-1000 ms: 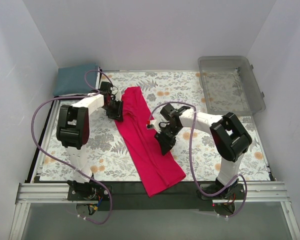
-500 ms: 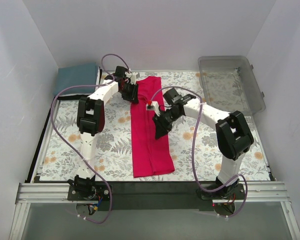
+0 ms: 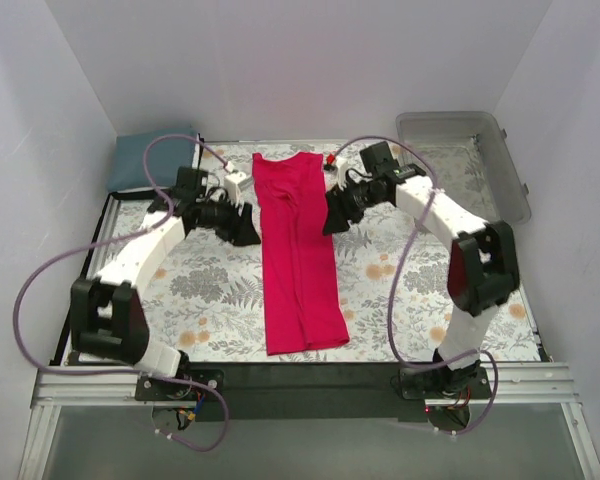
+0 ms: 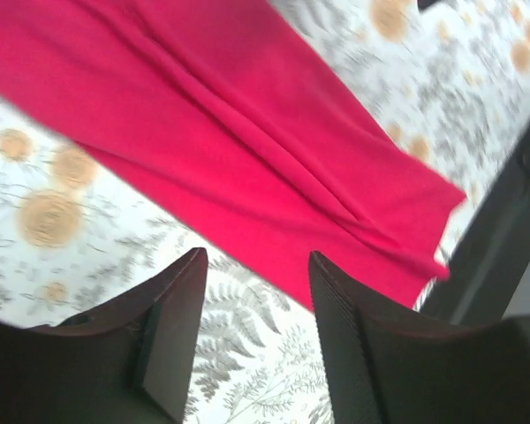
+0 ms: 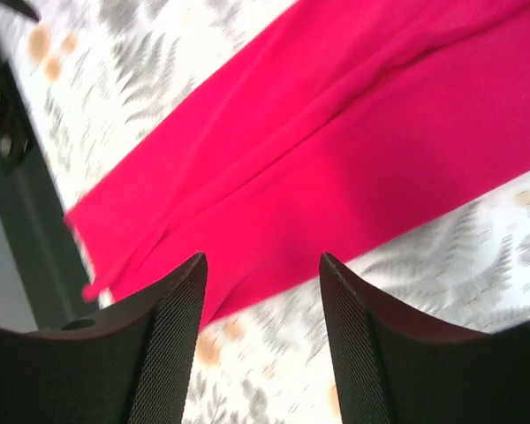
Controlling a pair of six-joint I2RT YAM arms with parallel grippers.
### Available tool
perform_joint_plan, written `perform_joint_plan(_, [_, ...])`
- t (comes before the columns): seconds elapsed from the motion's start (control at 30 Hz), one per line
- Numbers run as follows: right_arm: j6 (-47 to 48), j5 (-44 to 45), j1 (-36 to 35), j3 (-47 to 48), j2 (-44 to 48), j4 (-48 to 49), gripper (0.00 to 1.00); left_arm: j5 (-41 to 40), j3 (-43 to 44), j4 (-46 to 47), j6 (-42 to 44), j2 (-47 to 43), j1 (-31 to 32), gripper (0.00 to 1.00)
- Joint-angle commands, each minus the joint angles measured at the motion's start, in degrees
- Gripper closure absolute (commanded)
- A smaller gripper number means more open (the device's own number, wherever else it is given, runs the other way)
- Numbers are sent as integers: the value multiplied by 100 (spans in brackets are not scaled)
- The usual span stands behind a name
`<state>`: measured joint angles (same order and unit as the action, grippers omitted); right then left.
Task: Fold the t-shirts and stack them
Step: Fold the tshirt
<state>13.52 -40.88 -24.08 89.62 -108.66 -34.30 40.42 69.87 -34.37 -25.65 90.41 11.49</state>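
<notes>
The crimson-pink t-shirt (image 3: pixel 296 260) lies flat on the floral table cover as a long narrow strip, folded lengthwise and running from the back to the front edge. My left gripper (image 3: pixel 246 233) hangs just left of its far half, open and empty. My right gripper (image 3: pixel 331 219) hangs just right of the same part, also open and empty. In the left wrist view the shirt (image 4: pixel 238 150) lies beyond the gripper (image 4: pixel 258 261). In the right wrist view the shirt (image 5: pixel 336 168) is just past the gripper (image 5: pixel 262 265). The teal-blue t-shirt (image 3: pixel 150 160) lies folded at the back left corner.
A clear plastic bin (image 3: pixel 465 165) stands at the back right. The floral table cover (image 3: pixel 410 290) spreads on both sides of the shirt. White walls close in the back and sides. A dark strip runs along the table's front edge (image 3: pixel 300 372).
Both grippers swung the crimson shirt from a slant to lie straight front to back, then opened and let go. Each has drawn off to its own side of the shirt's far half.
</notes>
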Motion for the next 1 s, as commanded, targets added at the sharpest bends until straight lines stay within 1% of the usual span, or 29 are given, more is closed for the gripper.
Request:
perform_joint_plan(0.0, [1537,307,-448,-1574,2256,-743,38,853,-1623,-798,2110,-2121,99,48])
perform_joint_plan(0.03, [2027,457,-719,-2110,2845,-944,36,775,-2043,-1226,2526,-2707,221,43])
perform_joint_plan(0.07, [2780,1485,-1731,-3090,3860,-973,32,652,-2543,-1952,3992,-3618,501,41])
perform_joint_plan(0.1, [2910,1495,-1741,-3100,4070,-947,32,651,-2548,-2099,4006,-3792,582,41])
perform_joint_plan(0.13, [3007,1635,-1993,-3474,4255,-920,32,694,-2731,-2213,4198,-3951,644,41])
perform_joint_plan(0.17, [3060,1854,-2413,-3713,4422,-851,32,721,-2820,-2310,4478,-4222,740,41])
perform_joint_plan(0.2, [3112,1943,-2574,-3924,4685,-606,32,730,-2916,-2346,4629,-4329,819,40])
perform_joint_plan(0.23, [3217,2092,-2950,-4370,4792,-499,32,678,-3187,-2303,4761,-4443,1020,40])
perform_joint_plan(0.3, [3341,2216,-3278,-4751,4995,-95,34,537,-3478,-2013,5069,-4655,1363,39])
perform_joint_plan(0.37, [3526,2400,-3646,-5120,5004,177,37,388,-3759,-1628,5061,-4699,1610,39])
perform_joint_plan(0.43, [3709,2549,-3919,-5270,4986,353,37,352,-3857,-1389,4939,-4656,1996,39])
perform_joint_plan(0.53, [3895,2691,-4122,-5464,4855,723,39,168,-4042,-923,4605,-4471,2594,39])
perform_joint_plan(0.6, [3974,2673,-4140,-5491,4645,837,42,27,-4165,-599,4455,-4392,2875,39])
perform_joint_plan(0.63, [3974,2699,-4149,-5508,4583,872,44,-34,-4217,-467,4263,-4383,3129,39])
perform_joint_plan(0.8, [4141,2902,-4149,-5772,4284,1198,47,-491,-4507,105,3884,-4313,4017,41])
perform_joint_plan(0.87, [4194,2928,-4158,-5912,4257,1233,49,-614,-4578,263,3726,-4251,4186,42])
perform_joint_plan(0.97, [4264,3025,-4158,-6114,4231,1408,49,-974,-4701,894,3463,-4023,4458,42])
